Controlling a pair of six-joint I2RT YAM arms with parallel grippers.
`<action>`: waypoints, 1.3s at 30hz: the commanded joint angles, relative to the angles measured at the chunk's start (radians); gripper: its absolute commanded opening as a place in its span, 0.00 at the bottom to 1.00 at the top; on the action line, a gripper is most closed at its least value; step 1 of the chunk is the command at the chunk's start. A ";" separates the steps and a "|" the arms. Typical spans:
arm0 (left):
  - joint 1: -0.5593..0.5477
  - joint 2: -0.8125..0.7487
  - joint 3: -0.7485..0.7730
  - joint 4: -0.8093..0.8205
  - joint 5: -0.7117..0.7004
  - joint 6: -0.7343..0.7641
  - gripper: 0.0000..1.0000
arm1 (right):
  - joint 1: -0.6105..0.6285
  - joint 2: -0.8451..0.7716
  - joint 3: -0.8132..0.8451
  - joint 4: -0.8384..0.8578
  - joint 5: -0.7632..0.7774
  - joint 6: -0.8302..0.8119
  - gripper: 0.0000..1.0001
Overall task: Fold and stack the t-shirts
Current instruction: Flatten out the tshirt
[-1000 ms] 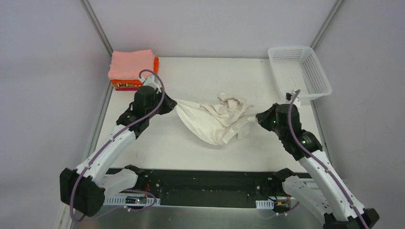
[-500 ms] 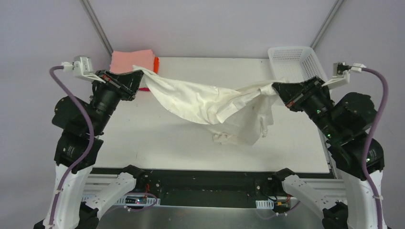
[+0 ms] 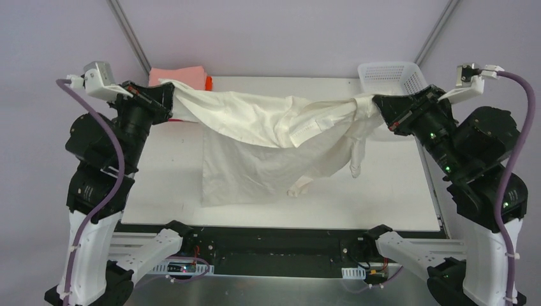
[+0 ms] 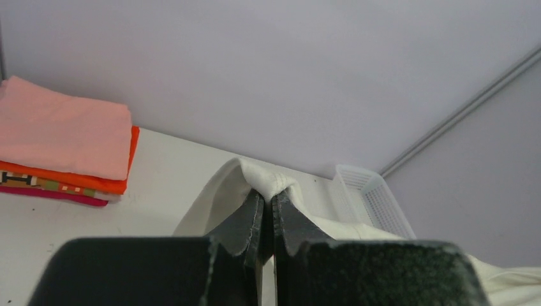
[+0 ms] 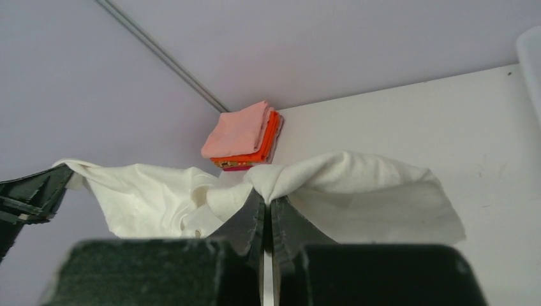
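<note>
The cream-white t-shirt (image 3: 268, 137) hangs stretched in the air between both grippers, its lower part draping down to the table (image 3: 383, 191). My left gripper (image 3: 167, 97) is shut on its left edge, seen pinched in the left wrist view (image 4: 268, 191). My right gripper (image 3: 377, 105) is shut on its right edge, seen bunched in the right wrist view (image 5: 268, 194). A folded stack with the salmon-pink t-shirt (image 3: 178, 74) on top of the orange one (image 3: 208, 82) sits at the table's far left corner. The stack also shows in the left wrist view (image 4: 64, 137) and the right wrist view (image 5: 245, 137).
A white plastic lattice basket (image 3: 392, 75) stands at the far right corner, just behind my right gripper. It also shows in the left wrist view (image 4: 373, 197). Metal frame posts (image 3: 127, 32) rise at both back corners.
Both grippers have lifted the cream-white shirt off the table and pulled it apart sideways. It has opened from a crumpled heap into a hanging sheet.
</note>
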 commanded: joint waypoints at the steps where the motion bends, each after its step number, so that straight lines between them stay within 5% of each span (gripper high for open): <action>1: -0.004 0.148 0.086 0.029 -0.135 0.061 0.00 | -0.003 0.100 0.028 0.142 0.140 -0.122 0.00; 6: 0.018 0.394 0.255 0.031 -0.192 0.123 0.00 | -0.018 0.260 0.002 0.405 0.309 -0.256 0.00; 10: 0.143 0.579 0.417 0.050 -0.033 0.091 0.00 | -0.080 0.415 0.051 0.621 0.283 -0.311 0.00; 18: 0.260 0.813 0.812 0.072 0.212 0.059 0.00 | -0.182 0.769 0.590 0.709 0.169 -0.217 0.00; 22: 0.261 0.791 0.856 0.072 0.239 0.055 0.00 | -0.190 0.768 0.610 0.747 0.097 -0.169 0.00; 28: 0.261 0.627 0.579 0.073 0.263 0.055 0.00 | -0.198 0.544 0.242 0.771 0.098 -0.123 0.00; 34: 0.260 0.361 0.028 0.079 0.206 0.017 0.00 | -0.201 0.293 -0.141 0.488 -0.028 -0.075 0.00; 39: 0.260 0.160 -0.457 0.092 0.223 -0.154 0.00 | -0.199 0.117 -0.581 0.312 -0.111 0.028 0.00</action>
